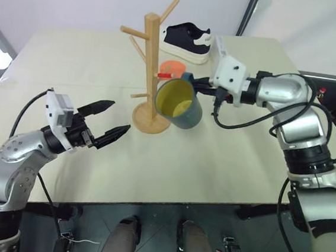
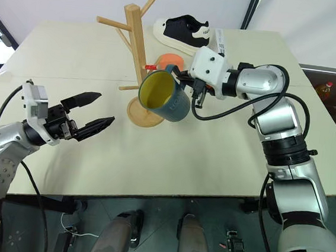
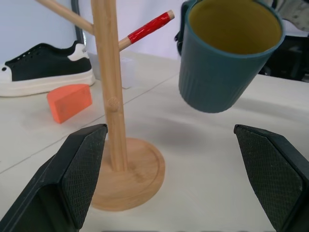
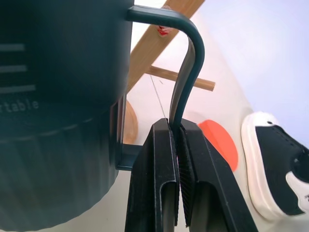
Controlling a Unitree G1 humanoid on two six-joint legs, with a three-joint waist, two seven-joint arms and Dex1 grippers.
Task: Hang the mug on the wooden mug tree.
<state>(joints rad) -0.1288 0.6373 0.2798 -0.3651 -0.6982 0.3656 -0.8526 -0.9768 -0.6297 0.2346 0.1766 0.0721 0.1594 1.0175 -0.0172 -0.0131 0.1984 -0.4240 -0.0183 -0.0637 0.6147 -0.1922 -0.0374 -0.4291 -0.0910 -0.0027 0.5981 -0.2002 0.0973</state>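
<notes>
The right gripper (image 4: 179, 145) is clamped on the mug (image 1: 179, 103) handle, seen close in the right wrist view; the left gripper (image 1: 112, 120) fingers stand apart beside the mug tree (image 1: 149, 70).

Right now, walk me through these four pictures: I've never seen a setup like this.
This is a two-armed robot at a table. Two pictures look down from its head; the other two come from cameras on its wrists. The right gripper is shut on the handle of a blue mug, holding it in the air beside a wooden mug tree, one peg of which has a red tip. The left gripper is open and holds nothing. An orange wedge and a black shoe lie behind.
</notes>
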